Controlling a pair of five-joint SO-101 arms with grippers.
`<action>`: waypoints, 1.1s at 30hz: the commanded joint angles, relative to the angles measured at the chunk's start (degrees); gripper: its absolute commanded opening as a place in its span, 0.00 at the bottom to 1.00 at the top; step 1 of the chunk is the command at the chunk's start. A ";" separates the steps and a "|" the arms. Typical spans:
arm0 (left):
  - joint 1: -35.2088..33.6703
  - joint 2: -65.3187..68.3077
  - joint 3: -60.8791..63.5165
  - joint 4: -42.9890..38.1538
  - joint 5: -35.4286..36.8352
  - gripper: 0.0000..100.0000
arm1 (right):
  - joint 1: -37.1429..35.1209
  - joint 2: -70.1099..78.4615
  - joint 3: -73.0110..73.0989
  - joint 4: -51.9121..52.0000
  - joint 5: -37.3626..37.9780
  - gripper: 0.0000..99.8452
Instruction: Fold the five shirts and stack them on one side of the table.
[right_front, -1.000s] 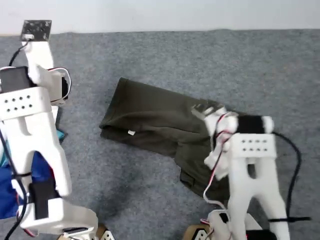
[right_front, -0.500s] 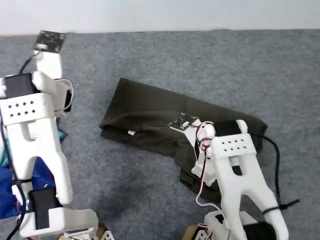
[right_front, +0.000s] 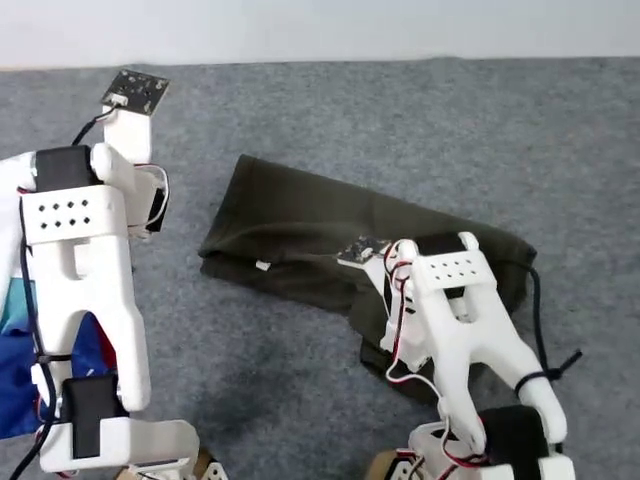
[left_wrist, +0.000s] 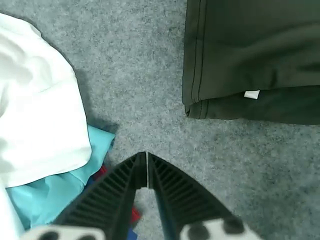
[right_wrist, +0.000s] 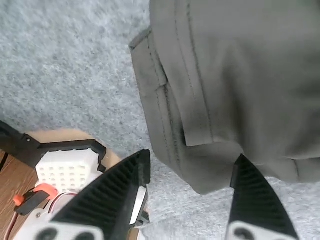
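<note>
Nearest, right gripper (right_wrist: 192, 167) with fingers apart above near hem of half-folded dark olive cloth shirt (right_front: 300, 225), mid-table. Farther left, left gripper (left_wrist: 147, 167) with fingers together beside white, teal and blue shirt pile (left_wrist: 40, 115). Risk: single-layer pinch, fold dragged open.

You're looking at what is most likely a small robotics lab or maker's bench. The work surface is a grey felt mat (right_front: 400, 110) running up to a plain white wall (right_front: 320, 30) along the top of the high view. The arm at the left (right_front: 78, 260) and the arm at the lower right (right_front: 462, 310) of that view are white printed plastic, with loose wiring (right_front: 401, 330) and a bare circuit board (right_front: 134, 90) left exposed. At the lower left of the right wrist view, a wooden tabletop (right_wrist: 12, 200) shows beyond the mat's edge.
</note>
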 joint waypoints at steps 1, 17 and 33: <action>0.18 -2.64 -0.31 1.32 -0.53 0.01 | -0.04 1.01 -0.18 -1.63 0.44 0.27; -4.13 -2.64 -0.48 0.62 -0.53 0.01 | 0.13 11.65 -0.18 -7.08 0.44 0.27; -4.13 -2.29 -0.48 0.53 -0.53 0.01 | 5.76 17.98 -0.26 -8.04 0.53 0.12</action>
